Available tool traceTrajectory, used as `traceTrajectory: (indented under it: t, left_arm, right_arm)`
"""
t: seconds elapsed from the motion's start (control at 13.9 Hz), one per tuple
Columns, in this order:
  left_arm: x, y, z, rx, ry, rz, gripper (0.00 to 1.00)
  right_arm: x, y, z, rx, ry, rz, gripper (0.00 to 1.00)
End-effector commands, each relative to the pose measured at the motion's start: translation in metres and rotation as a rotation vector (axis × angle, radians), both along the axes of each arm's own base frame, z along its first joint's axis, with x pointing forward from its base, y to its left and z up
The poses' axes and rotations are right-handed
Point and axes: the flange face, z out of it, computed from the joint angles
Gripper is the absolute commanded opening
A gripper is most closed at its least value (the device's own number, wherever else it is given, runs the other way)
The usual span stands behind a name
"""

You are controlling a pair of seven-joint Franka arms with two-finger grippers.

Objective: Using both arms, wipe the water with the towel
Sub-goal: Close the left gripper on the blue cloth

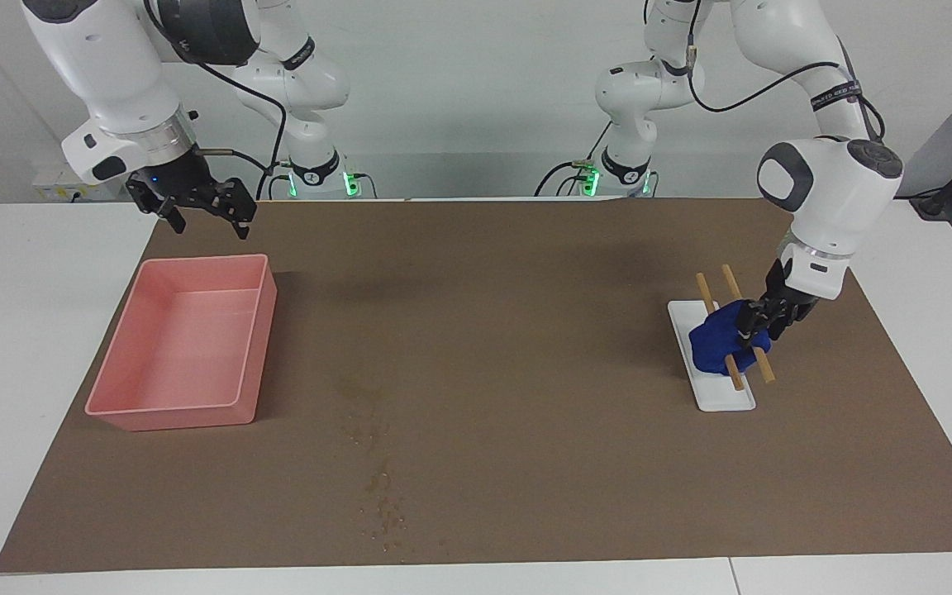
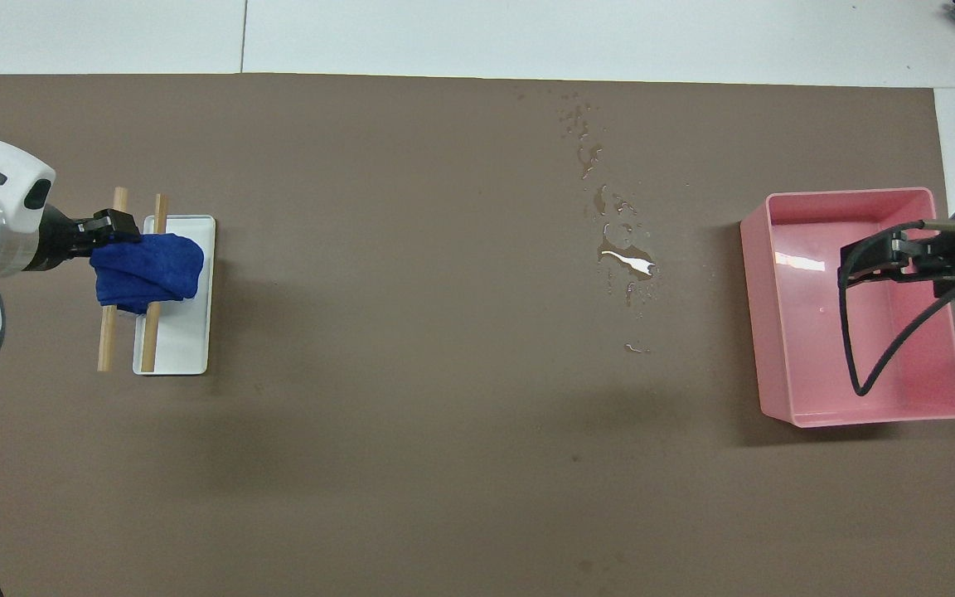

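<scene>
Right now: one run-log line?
left gripper: at towel on rack | right gripper: open, waiting by pink bin | water: unwiped
</scene>
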Motion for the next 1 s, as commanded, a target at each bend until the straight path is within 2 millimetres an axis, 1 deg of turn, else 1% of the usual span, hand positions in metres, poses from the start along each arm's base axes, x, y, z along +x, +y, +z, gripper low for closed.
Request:
traceTrajectory:
  t: [0.0,0.14,0.22,0.5,0.65,0.72,0.93]
  left_arm:
    - [-0.0063,-0.0013,0.0052,-0.013,0.013,0.01,0.51]
    - [-0.0065,-0.0013,0.005,-0.011,0.015,0.004,0.35]
    - [-0.0064,-0.0022,0.005,-0.009,0.015,0.0,0.32]
    - [-0.0061,-0.002,0.0057,0.0,0.013,-0.012,0.13]
    - [-0.0059,-0.0027,0.0063,0.009,0.012,-0.027,0.01]
    - [-0.0059,-0.0045,0.0063,0.012,0.012,-0.032,0.0]
    - [-0.0061,-0.0064,0.0087,0.013,0.014,-0.038,0.0]
  right_arm:
    - [-0.0062,-0.0012,0.0002,-0.001,-0.013,-0.008,1.0]
    - [-0.0062,-0.0004,0.0002,-0.001,-0.013,-0.007,1.0]
    - [-0.0062,-0.0004,0.0002,-0.001,-0.013,-0.007,1.0]
    - [-0.0062,0.0004,0.0002,-0.001,-0.013,-0.005,1.0]
    - [-0.0062,0.0004,0.0002,-0.001,-0.013,-0.005,1.0]
    - [-0.0064,0.0012,0.0001,-0.001,-0.012,-0.004,1.0]
    - [-0.0063,0.0013,0.0008,-0.001,-0.013,-0.005,1.0]
